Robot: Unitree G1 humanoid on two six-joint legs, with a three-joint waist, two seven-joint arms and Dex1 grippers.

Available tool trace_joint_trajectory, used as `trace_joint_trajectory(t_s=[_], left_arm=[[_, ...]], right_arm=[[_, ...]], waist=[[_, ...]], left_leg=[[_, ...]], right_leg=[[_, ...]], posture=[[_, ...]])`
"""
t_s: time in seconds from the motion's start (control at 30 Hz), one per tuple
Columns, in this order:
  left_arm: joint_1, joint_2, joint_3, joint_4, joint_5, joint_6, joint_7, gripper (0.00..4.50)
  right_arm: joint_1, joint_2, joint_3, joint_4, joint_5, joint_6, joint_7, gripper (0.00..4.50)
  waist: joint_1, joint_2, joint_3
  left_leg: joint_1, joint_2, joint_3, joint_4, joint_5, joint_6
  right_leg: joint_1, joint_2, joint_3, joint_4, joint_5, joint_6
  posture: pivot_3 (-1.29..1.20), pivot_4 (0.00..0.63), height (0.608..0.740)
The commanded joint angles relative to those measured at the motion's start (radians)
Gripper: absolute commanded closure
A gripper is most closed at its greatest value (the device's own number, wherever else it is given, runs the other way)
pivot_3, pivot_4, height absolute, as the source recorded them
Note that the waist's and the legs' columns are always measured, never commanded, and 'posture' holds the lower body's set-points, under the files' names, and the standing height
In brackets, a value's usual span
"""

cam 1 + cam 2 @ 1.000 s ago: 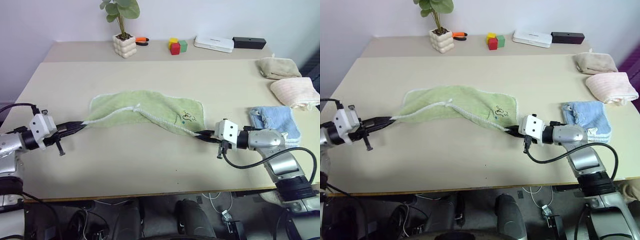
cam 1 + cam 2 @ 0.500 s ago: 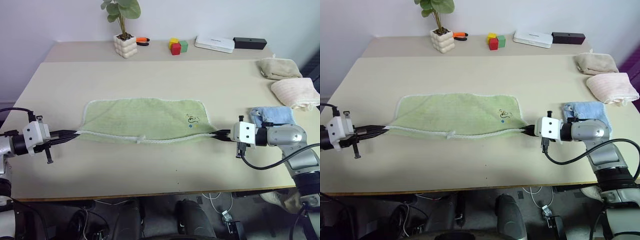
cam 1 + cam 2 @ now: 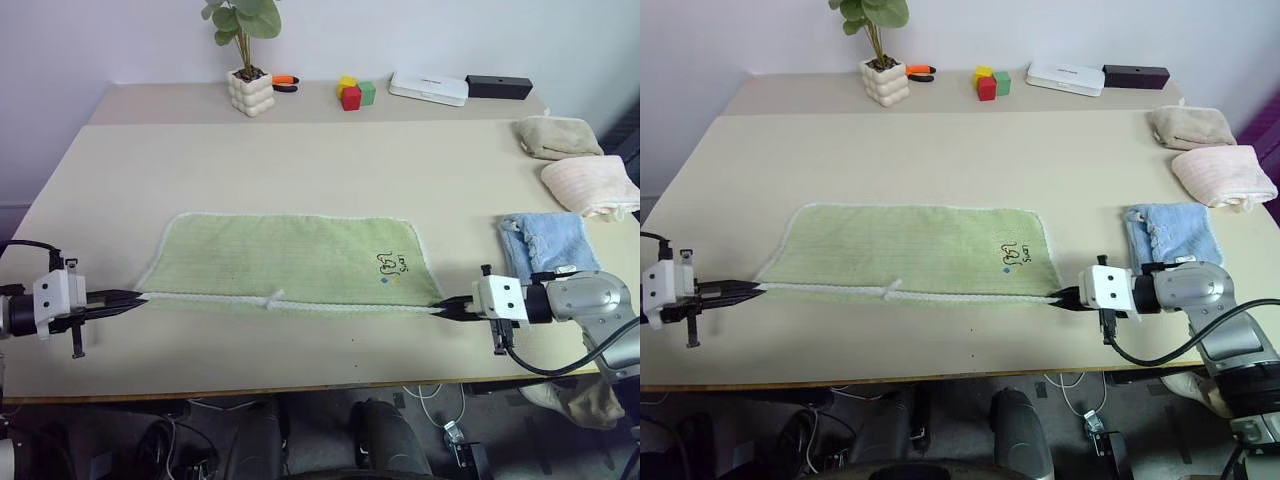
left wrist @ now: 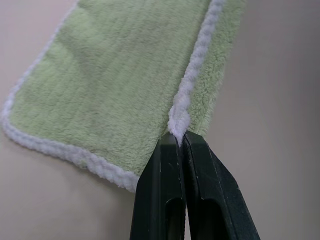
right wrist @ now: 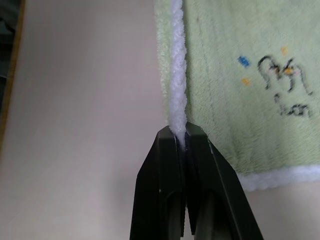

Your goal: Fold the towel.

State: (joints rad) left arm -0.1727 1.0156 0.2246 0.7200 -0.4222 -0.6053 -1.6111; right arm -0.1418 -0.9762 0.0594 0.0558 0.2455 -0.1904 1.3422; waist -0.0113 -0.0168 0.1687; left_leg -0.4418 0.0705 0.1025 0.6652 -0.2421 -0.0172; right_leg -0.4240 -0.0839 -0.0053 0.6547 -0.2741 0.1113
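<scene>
Near edge: left pincer [image 3: 138, 297] and right pincer [image 3: 442, 310] are each clamping a near corner of the towel [image 3: 290, 260], which is lying flat across the counter [image 3: 300, 160]. Wrist views are showing white edging pinched between closed fingers [image 4: 167, 190]. Head views are showing a blue towel [image 3: 550, 242] beside it, farther right.

Just beyond your right pincer lies a light blue crumpled towel [image 3: 548, 243]; farther off, pink [image 3: 592, 185] and beige [image 3: 557, 136] folded towels. Across the beige worktop [image 3: 300, 160]: potted plant [image 3: 247, 60], coloured blocks [image 3: 354, 92], white box [image 3: 428, 87].
</scene>
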Motion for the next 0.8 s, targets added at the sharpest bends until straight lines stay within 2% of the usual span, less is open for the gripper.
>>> trace_joint_trajectory(t_s=[0.03, 0.2, 0.33, 0.57, 0.8], left_arm=[[0.069, 0.077, 0.004, -0.068, -0.103, 0.084, -0.003, 4.5], [0.049, 0.02, 0.021, -0.096, -0.113, 0.112, -0.002, 4.5], [-0.073, -0.027, 0.013, -0.049, -0.084, 0.134, 0.013, 4.5], [-0.351, -0.074, -0.003, 0.204, 0.014, 0.08, 0.035, 4.5], [-0.508, -0.087, -0.01, 0.405, 0.112, 0.011, 0.081, 4.5]], right_arm=[[0.038, -0.056, -0.068, -0.041, 0.043, 0.04, 0.032, 4.45], [-0.022, -0.031, -0.048, 0.023, 0.005, 0.01, 0.004, 4.45], [-0.138, 0.03, -0.023, 0.105, -0.016, -0.014, -0.016, 4.45], [-0.347, 0.132, -0.006, 0.312, -0.065, -0.088, -0.04, 4.45], [-0.469, 0.186, -0.005, 0.479, -0.118, -0.171, -0.091, 4.45]], waist=[[0.0, 0.0, 0.0], [0.003, 0.0, 0.0], [0.003, 0.0, -0.001], [0.001, 0.0, -0.001], [0.0, 0.0, -0.001]], left_leg=[[0.0, 0.0, 0.0, 0.0, 0.0, 0.0], [0.001, 0.0, 0.0, 0.001, 0.0, 0.0], [0.001, 0.0, 0.0, 0.001, 0.0, 0.0], [0.001, 0.0, 0.0, 0.002, 0.0, 0.0], [0.0, 0.0, 0.001, 0.002, 0.0, 0.0]], right_leg=[[0.0, 0.0, 0.0, 0.0, 0.0, 0.0], [0.001, 0.0, 0.0, 0.0, -0.002, -0.003], [0.001, 0.001, 0.0, 0.0, 0.0, -0.001], [0.001, 0.001, 0.0, 0.001, 0.001, 0.0], [0.001, 0.001, 0.0, 0.001, 0.0, 0.0]], posture=[[0.0, 0.15, 0.735], [0.0, 0.15, 0.735], [0.0, 0.15, 0.735], [0.0, 0.15, 0.735], [0.0, 0.15, 0.735]])
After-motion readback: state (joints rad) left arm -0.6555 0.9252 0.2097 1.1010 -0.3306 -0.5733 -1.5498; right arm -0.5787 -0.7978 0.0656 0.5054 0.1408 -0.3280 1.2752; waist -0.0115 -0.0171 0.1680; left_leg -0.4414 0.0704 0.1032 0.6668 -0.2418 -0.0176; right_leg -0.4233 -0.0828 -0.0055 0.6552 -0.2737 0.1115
